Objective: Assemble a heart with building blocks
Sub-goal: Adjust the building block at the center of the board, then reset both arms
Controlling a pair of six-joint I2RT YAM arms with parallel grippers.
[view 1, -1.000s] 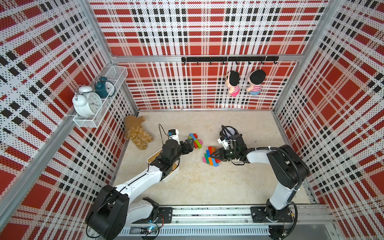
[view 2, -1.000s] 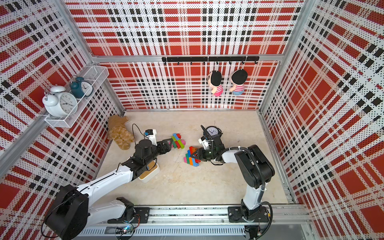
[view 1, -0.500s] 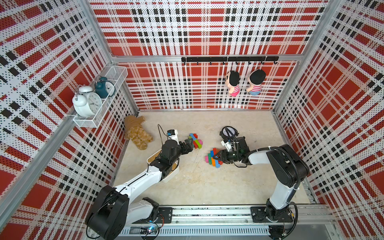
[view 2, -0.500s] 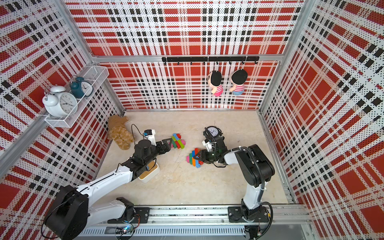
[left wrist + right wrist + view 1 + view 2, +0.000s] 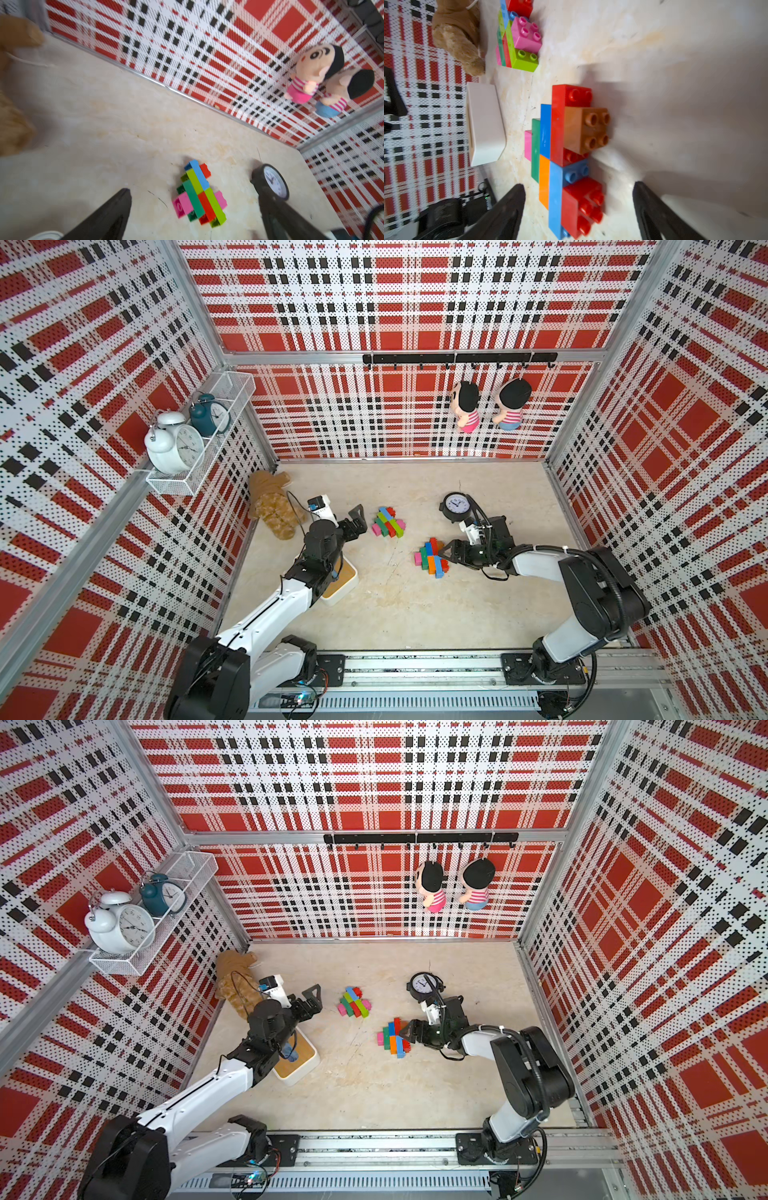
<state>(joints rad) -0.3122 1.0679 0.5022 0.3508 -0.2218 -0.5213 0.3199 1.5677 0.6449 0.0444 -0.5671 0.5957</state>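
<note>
Two multicoloured block clusters lie flat on the beige floor. The far cluster point(image 5: 388, 523) point(image 5: 354, 1003) of pink, green, red, lime and blue blocks lies just ahead of my left gripper point(image 5: 360, 522) point(image 5: 316, 1000). In the left wrist view that gripper point(image 5: 193, 193) is open, with the cluster point(image 5: 199, 193) in front of its fingers and untouched. The near cluster point(image 5: 432, 558) point(image 5: 394, 1038) has red, blue, orange, green, pink and brown blocks. My right gripper point(image 5: 449, 554) point(image 5: 578, 186) is open, and the cluster's red end block point(image 5: 581, 207) lies between its fingers, apart from both.
A black round clock point(image 5: 455, 506) stands just behind the right gripper. A white tray with a wooden top point(image 5: 343, 580) sits under the left arm. A brown plush point(image 5: 272, 504) lies at the back left. Two dolls point(image 5: 465, 406) hang on the back wall.
My right gripper has opened and let go of the near cluster, which shifted slightly right before that. My left gripper has opened wider beside the far cluster.
</note>
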